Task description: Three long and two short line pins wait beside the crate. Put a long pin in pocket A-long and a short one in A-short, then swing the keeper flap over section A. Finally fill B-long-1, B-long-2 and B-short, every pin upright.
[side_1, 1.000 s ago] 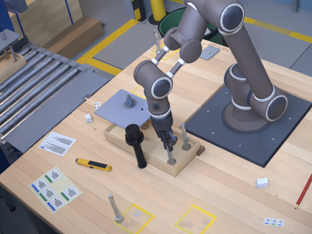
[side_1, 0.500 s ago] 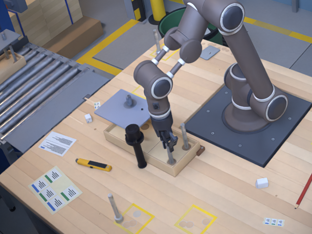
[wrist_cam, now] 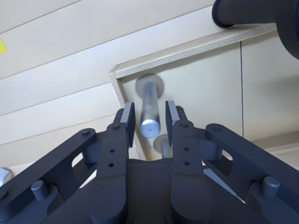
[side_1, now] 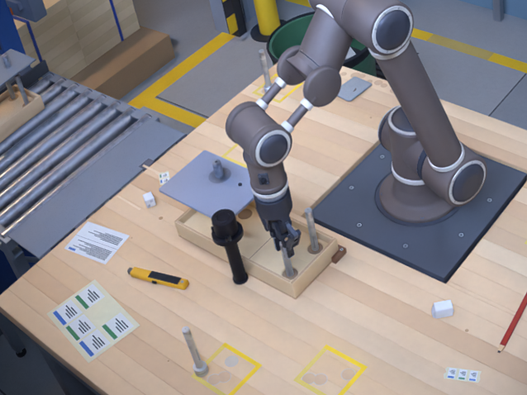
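My gripper (side_1: 287, 241) (wrist_cam: 150, 115) is open and holds nothing. It hangs over the right end of the crate (side_1: 255, 251). A short pin (side_1: 288, 264) (wrist_cam: 149, 110) stands upright in a corner pocket there, between my fingers. A long pin (side_1: 311, 230) stands upright in the pocket behind it. The grey keeper flap (side_1: 206, 185) lies swung open off the crate's far left corner, with a knob on top. One long pin (side_1: 193, 351) stands by the front yellow square. Another pin (side_1: 264, 70) stands at the table's far edge.
A black post with a thick collar (side_1: 229, 244) stands against the crate's front wall. A yellow utility knife (side_1: 158, 278) lies to the left. Label sheets (side_1: 91, 325), a white block (side_1: 442, 308) and a red pencil (side_1: 512, 321) lie near the table edges.
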